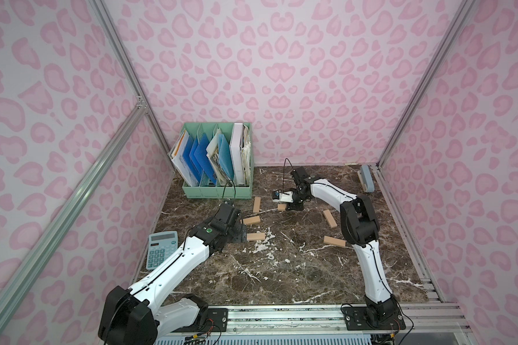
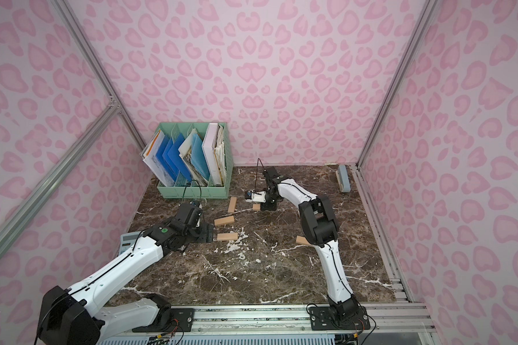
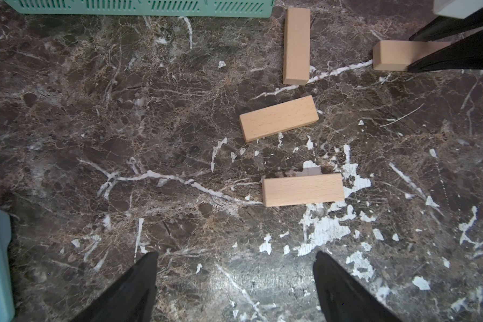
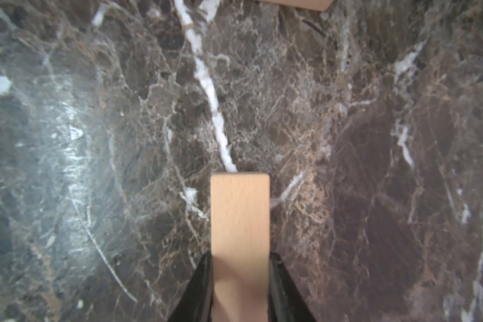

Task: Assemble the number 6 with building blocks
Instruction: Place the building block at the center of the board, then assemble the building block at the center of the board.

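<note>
Tan plank [image 4: 240,223] pinched in right tool [image 4: 240,259]; calculator [image 1: 161,249] keys unreadably small.

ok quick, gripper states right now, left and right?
Left gripper: open, holding nothing.
Right gripper: closed on a wooden plank.

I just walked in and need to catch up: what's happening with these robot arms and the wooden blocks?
The right gripper is shut on one tan plank toward the back of the marble table. The left gripper is open and empty. The five loose planks lie scattered apart, three of them near it; no 6 has taken shape yet.
</note>
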{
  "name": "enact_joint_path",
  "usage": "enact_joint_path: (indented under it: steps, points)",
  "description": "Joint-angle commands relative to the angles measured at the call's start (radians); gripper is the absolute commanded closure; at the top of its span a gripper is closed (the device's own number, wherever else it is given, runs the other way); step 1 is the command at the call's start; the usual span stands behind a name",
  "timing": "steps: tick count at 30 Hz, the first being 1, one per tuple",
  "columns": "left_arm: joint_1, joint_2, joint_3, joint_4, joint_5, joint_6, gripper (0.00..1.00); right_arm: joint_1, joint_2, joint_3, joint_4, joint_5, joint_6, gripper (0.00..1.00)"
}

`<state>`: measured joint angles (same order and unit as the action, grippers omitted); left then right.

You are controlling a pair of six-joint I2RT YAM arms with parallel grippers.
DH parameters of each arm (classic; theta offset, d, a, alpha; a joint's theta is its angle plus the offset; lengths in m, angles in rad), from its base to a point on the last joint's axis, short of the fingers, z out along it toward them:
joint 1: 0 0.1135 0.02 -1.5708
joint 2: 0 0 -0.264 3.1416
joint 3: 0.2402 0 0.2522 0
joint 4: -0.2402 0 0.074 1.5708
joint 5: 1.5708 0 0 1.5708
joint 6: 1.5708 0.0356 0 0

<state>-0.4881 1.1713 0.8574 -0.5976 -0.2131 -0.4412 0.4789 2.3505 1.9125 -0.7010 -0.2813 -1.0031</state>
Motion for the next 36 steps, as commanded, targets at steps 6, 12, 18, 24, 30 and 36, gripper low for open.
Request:
enact_joint_path:
  steps: [6,12,18,24,30,36]
  points:
    - [0.003,0.012,0.028,-0.006,0.007,0.013,0.06,-0.004,-0.041,-0.018,-0.017,0.043,0.027,0.00]
    - [0.003,0.032,0.064,0.002,-0.008,0.030,0.03,-0.005,-0.092,-0.001,0.035,0.044,0.048,0.01]
    - [0.009,0.129,0.124,0.048,-0.008,0.018,0.04,0.011,-0.172,0.042,0.155,0.127,0.258,0.01]
    - [0.025,0.463,0.352,0.046,0.073,-0.015,0.10,0.025,-0.272,0.087,0.198,0.287,0.698,0.02]
    - [0.056,0.820,0.735,-0.054,0.211,-0.077,0.16,-0.004,-0.283,0.143,0.008,0.224,0.993,0.11]
    - [0.066,0.932,0.800,-0.054,0.234,-0.101,0.19,-0.013,-0.397,-0.054,0.067,0.266,0.964,0.10]
